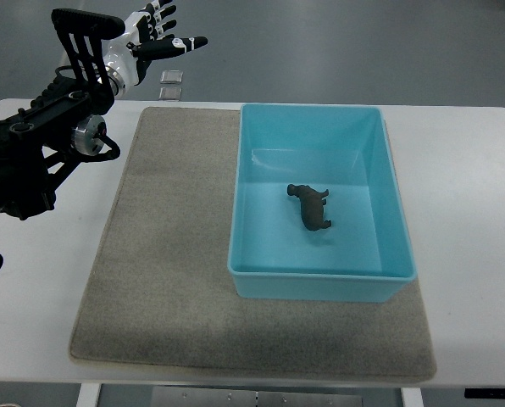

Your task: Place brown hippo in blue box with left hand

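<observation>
Our left hand (155, 34) hangs with fingers spread and empty beyond the table's (464, 161) far left corner, well apart from the blue box (388, 199) on the grey mat (163, 254). The brown hippo (310, 205) lies inside the box. We judge only a clear, unhurried retreat remains.

Black left arm (41, 153), exposed linkages, round silver joint cap, black cables; left hand (155, 34) white with black fingers.

Left arm (32, 161) cut off at the left edge.
</observation>
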Controlling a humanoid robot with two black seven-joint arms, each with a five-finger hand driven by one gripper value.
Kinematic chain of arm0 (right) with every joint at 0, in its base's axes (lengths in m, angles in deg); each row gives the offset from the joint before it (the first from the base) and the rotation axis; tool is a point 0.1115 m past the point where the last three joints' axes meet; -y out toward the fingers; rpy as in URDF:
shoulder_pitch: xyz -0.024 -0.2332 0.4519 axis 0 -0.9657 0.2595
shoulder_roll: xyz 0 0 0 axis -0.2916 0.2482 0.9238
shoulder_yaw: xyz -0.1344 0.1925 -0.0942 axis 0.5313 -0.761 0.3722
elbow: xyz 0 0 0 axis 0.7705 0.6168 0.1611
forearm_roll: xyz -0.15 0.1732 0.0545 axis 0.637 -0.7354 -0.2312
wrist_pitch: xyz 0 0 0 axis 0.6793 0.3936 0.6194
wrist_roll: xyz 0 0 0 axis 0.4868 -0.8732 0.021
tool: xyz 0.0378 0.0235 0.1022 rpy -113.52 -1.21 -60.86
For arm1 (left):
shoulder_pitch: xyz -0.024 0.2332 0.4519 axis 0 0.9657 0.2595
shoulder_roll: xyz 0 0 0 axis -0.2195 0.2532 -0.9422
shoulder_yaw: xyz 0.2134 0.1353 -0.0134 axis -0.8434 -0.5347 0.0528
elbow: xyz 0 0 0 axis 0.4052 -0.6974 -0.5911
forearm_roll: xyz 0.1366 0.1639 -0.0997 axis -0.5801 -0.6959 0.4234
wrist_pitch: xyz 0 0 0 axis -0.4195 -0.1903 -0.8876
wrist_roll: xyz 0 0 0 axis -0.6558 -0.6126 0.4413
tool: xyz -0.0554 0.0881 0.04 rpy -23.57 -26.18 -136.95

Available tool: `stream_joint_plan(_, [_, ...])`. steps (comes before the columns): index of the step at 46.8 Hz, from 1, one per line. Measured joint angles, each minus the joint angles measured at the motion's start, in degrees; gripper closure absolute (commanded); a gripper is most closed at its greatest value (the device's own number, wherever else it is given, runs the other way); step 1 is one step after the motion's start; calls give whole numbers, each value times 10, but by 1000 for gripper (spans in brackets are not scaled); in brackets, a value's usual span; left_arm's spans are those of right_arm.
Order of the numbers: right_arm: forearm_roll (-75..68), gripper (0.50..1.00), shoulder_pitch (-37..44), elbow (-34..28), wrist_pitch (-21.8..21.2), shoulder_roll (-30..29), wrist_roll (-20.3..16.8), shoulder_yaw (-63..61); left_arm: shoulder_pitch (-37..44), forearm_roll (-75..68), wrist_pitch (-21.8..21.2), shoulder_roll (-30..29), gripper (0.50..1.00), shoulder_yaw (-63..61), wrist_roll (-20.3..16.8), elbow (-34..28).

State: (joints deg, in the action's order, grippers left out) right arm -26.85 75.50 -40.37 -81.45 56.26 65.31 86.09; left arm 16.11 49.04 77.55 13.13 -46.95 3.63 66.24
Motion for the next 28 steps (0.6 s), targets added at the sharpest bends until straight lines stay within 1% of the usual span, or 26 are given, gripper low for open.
stream_joint_plan(4, [0,564,0,0,0,0,0,0,0,46,13,0,504,0,9,-7])
stream_joint_plan(8, [0,564,0,0,0,0,0,0,1,93,41,0,504,1,10,-16])
stream_joint_plan(14, [0,564,0,0,0,0,0,0,5,157,99,1,504,8,9,-41])
stream_joint_plan(20, [0,564,0,0,0,0,0,0,8,186,155,4,504,38,7,-69])
stream_joint_plan(23, [0,564,0,0,0,0,0,0,16,187,169,14,504,53,7,-78])
stream_joint_plan(28, [0,564,0,0,0,0,0,0,30,188,175,21,504,87,7,-83])
